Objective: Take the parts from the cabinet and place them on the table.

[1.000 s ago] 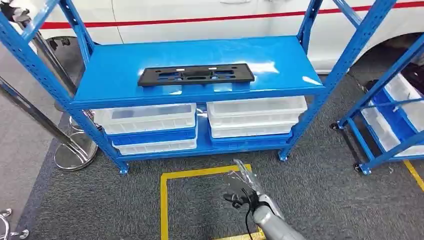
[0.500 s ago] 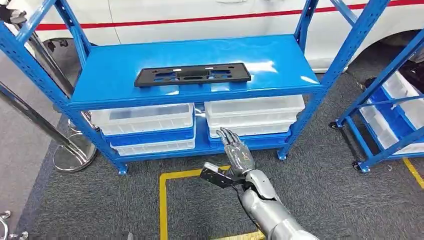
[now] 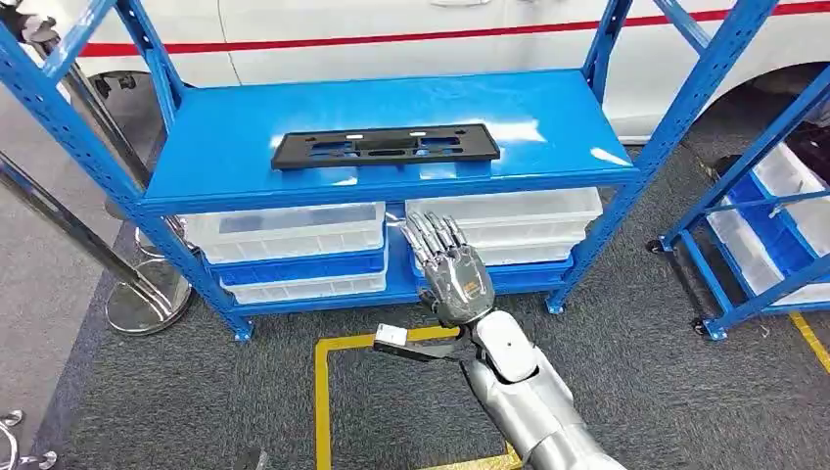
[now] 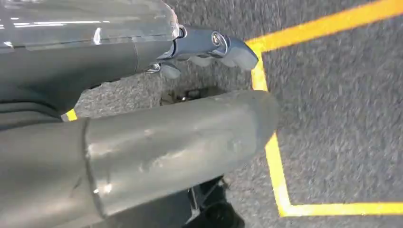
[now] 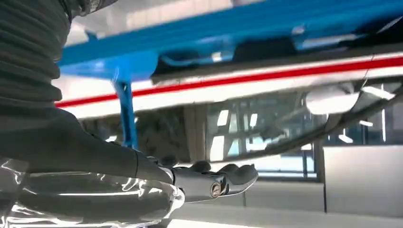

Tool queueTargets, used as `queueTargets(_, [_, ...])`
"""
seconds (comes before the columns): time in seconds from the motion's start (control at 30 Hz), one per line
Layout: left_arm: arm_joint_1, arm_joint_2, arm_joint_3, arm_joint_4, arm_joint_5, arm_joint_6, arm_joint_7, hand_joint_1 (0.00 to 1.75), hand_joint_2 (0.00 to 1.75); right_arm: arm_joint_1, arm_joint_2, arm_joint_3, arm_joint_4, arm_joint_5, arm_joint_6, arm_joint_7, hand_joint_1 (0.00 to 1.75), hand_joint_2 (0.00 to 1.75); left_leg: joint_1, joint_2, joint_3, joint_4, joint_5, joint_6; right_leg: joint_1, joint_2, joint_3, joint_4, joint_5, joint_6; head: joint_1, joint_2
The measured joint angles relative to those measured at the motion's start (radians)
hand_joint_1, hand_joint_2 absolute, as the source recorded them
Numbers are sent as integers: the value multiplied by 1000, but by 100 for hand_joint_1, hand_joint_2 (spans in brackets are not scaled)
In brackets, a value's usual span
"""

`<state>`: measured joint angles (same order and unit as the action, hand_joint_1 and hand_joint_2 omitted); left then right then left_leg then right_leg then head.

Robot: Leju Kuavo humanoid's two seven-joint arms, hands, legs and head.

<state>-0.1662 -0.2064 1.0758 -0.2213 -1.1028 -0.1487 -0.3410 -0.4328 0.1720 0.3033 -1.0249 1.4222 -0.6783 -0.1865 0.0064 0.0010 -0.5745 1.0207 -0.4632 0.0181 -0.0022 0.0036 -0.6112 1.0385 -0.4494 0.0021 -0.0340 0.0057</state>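
On the upper shelf (image 3: 245, 137) of the blue steel rack (image 3: 675, 108), near its front edge and roughly centred, lies a long black plastic part (image 3: 385, 147) with several cut-outs, flat on the painted surface and parallel to the shelf's front lip. Nothing touches it. Below that shelf, the lower level holds stacked translucent white bins (image 3: 504, 225) and a blue tray (image 3: 303, 264), side by side in two columns.

Rising from the bottom of the head view, the right hand (image 3: 452, 274) is held up in front of the lower bins, below the shelf's front edge and slightly right of the part's middle; its fingers (image 3: 431, 235) are extended and apart, pointing up towards the shelf, grasping nothing, and the thumb sticks out sideways to the left over the floor. From the right wrist view, the top of the blue shelf and a white car body (image 5: 285, 80) with a red stripe sit ahead of the fingertips.

Seen from the left wrist view, the left hand (image 4: 142, 118) hangs over grey carpet (image 4: 342, 109) marked with yellow tape (image 4: 275, 156); its thumb and a finger lie straight with nothing between them, so it appears released.

A second blue rack (image 3: 763, 225) with white bins stands to the right, and chrome stanchion posts (image 3: 147, 294) stand at the left beside the first rack
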Motion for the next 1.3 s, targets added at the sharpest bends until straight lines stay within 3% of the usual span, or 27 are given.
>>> queueTargets(0.07, [-1,-2,0,2,-6,-5,3,0,0,13,0,-8,-30,25,-10,0,0,175,-1,0,4,-7,0,-11,-1,2,1,-3,2,-7,0,0])
queueTargets(0.13, [-2,-3,-2,2,-16,-7,2,0,0,15,5,-10,-47,38,-13,-2,0,175,2,0,-7,22,-27,-23,-10,2,8,-16,8,-19,0,0])
queueTargets(0.17, [-4,-3,-3,2,-18,-9,1,0,0,16,8,-10,-54,39,-15,-3,0,175,2,0,-31,76,-60,-27,-11,1,7,-17,8,-25,0,0])
queueTargets(0.23, [-5,-3,-3,2,-19,-10,0,0,0,22,12,-12,-63,40,-18,-4,0,175,5,0,-106,235,-130,-35,-9,1,7,-15,7,-27,0,0])
queueTargets(0.27, [-5,-3,-3,2,-19,-11,0,0,0,27,12,-13,-64,40,-18,-5,0,175,5,0,-134,291,-142,-37,-8,0,7,-15,6,-28,0,0])
queueTargets(0.3, [-4,-3,-3,2,-19,-13,0,0,0,33,12,-15,-64,38,-18,-7,0,175,6,0,-140,298,-128,-38,-8,1,7,-14,6,-29,0,0])
queueTargets(0.33, [-4,-3,-4,2,-19,-13,-1,0,0,36,13,-15,-64,35,-18,-8,0,175,6,0,-126,260,-93,-38,-9,2,8,-13,5,-28,0,0])
queueTargets(0.4, [-8,-3,-6,2,-19,-14,-5,0,0,36,16,-16,-64,33,-18,-13,0,175,7,1,-53,98,0,-34,-9,5,9,-7,1,-24,0,0])
queueTargets(0.43, [-10,-3,-7,2,-19,-14,-8,0,0,37,19,-18,-64,33,-18,-13,0,175,7,0,-25,25,18,-28,-9,6,8,-6,-2,-20,0,0])
queueTargets(0.47, [-15,-3,-10,2,-19,-14,-11,0,0,38,20,-18,-64,38,-18,-12,0,175,1,0,-8,3,7,-24,-2,6,4,1,-4,-14,0,0])
queueTargets(0.57, [-14,-3,-13,2,-18,-14,-14,0,0,43,21,-19,-54,51,-18,0,0,175,-2,-2,-14,4,7,-9,-4,4,4,-7,2,0,0,0])
queueTargets(0.6, [-13,-3,-14,2,-18,-14,-14,0,0,44,21,-19,-47,52,-18,4,0,175,5,-2,-11,-6,13,1,-1,4,3,-6,-1,7,0,0])
queueTargets(0.63, [-14,-4,-16,2,-17,-14,-14,0,0,45,21,-23,-38,52,-18,9,0,175,7,-1,-8,-11,17,7,-7,3,0,12,-14,11,0,0])
queueTargets(0.67, [-17,-4,-19,2,-17,-14,-14,0,0,43,21,-28,-27,50,-19,15,0,175,7,0,-8,-13,18,15,-6,2,-24,58,-48,14,1,0])
queueTargets(0.73, [-18,-4,-23,2,-17,-14,-14,0,0,46,21,-36,-2,46,-18,20,0,175,5,1,-8,-12,17,19,-8,2,-98,215,-123,19,0,0])
queueTargets(0.77, [-17,-4,-23,2,-17,-14,-14,0,0,50,21,-38,7,46,-18,20,0,175,5,1,-8,-12,16,20,-9,2,-132,278,-142,21,1,0])
queueTargets(0.8, [-16,-4,-24,2,-17,-14,-13,0,0,53,20,-40,15,45,-18,20,0,175,5,1,-8,-10,16,20,-11,2,-146,301,-135,21,0,0])
queueTargets(0.83, [-16,-4,-24,2,-16,-14,-13,0,0,54,20,-40,20,45,-19,20,0,175,5,1,-8,-8,14,19,-11,2,-133,270,-103,20,1,0])
queueTargets(0.9, [-17,-4,-26,2,-16,-14,-13,0,0,52,20,-40,27,43,-19,20,0,175,5,-1,-4,-4,8,16,-11,1,-53,109,-15,14,1,0])
queueTargets(0.93, [-17,-5,-27,2,-16,-14,-13,0,0,51,20,-40,30,43,-19,20,0,175,5,-1,-2,-2,5,11,-11,0,-12,28,13,9,1,0])
queueTargets(0.97, [-17,-6,-27,2,-16,-14,-13,0,0,49,20,-40,33,43,-19,21,0,175,-4,-2,-5,3,1,5,-3,-1,-3,4,-3,7,1,0])
queueTargets(1.03, [-18,-6,-27,2,-16,-14,-11,0,0,49,20,-42,41,43,-19,23,0,175,-3,-2,-5,0,2,-3,-4,2,-6,3,0,1,0,0])
queueTargets(1.07, [-18,-6,-28,2,-16,-14,-10,0,0,49,20,-44,47,42,-19,23,0,175,0,-1,-3,-3,3,-9,-1,3,-6,3,-1,-5,0,0])
queueTargets(1.13, [-19,-6,-28,2,-15,-14,-8,0,0,48,20,-50,57,39,-19,23,0,175,3,-1,-5,9,-11,-22,-9,2,3,-10,6,-21,0,0])
queueTargets(1.17, [-19,-6,-29,2,-14,-14,-8,0,0,46,20,-54,65,39,-19,24,0,175,3,-1,-21,47,-38,-27,-9,2,4,-11,5,-25,0,0])
queueTargets(1.27, [-18,-5,-29,2,-12,-15,-8,0,0,50,20,-69,93,40,-19,29,0,175,5,-1,-130,271,-137,-37,-7,0,4,-10,2,-32,0,0])
queueTargets(1.3, [-16,-5,-29,2,-11,-15,-7,0,0,53,20,-77,100,40,-19,29,0,175,5,-1,-151,308,-137,-39,-6,0,4,-9,2,-33,0,0])
